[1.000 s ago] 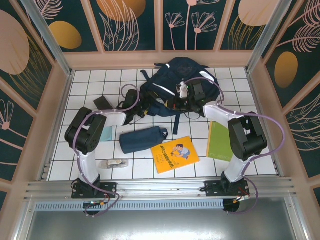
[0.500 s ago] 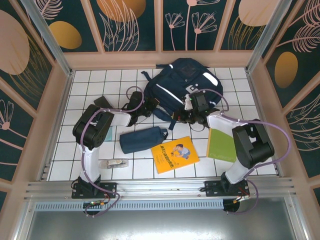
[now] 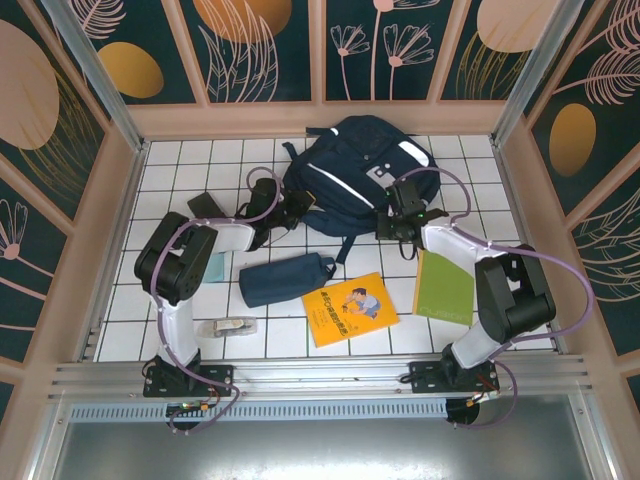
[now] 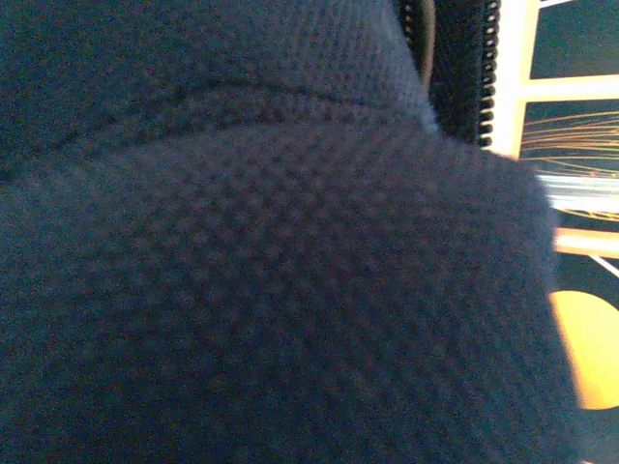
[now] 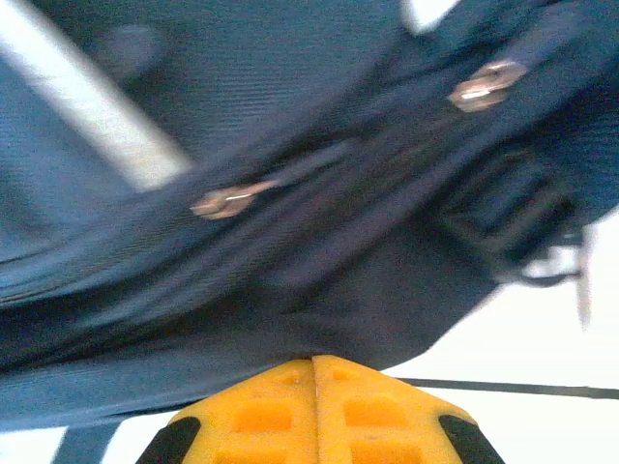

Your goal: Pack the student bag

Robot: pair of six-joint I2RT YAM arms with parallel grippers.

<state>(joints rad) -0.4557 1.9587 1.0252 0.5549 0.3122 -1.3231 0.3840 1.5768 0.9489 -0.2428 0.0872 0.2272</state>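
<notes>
- Where the right gripper (image 5: 314, 365) meets the student bag (image 5: 290, 242), its yellow fingers (image 5: 261, 416) are pressed together. The tips are against the dark fabric, just below two metal zip pulls (image 5: 227, 201); whether any cloth is pinched between them I cannot tell.
- From above, that gripper (image 3: 397, 222) sits at the bag's near right edge, with the green notebook (image 3: 445, 287) just beside its arm.
- At the bag's near left side, the left gripper (image 3: 288, 212) is in among the straps. Its wrist camera is close against navy mesh fabric (image 4: 242, 271), and whether its fingers are apart or together cannot be told.
- The student bag (image 3: 352, 165) lies at the far middle of the white tiled table (image 3: 180, 180), between both grippers.
- Nearer the arm bases lie a navy pencil pouch (image 3: 287, 279) and, beside it, a yellow book (image 3: 350, 309) — both apart from the bag.
</notes>
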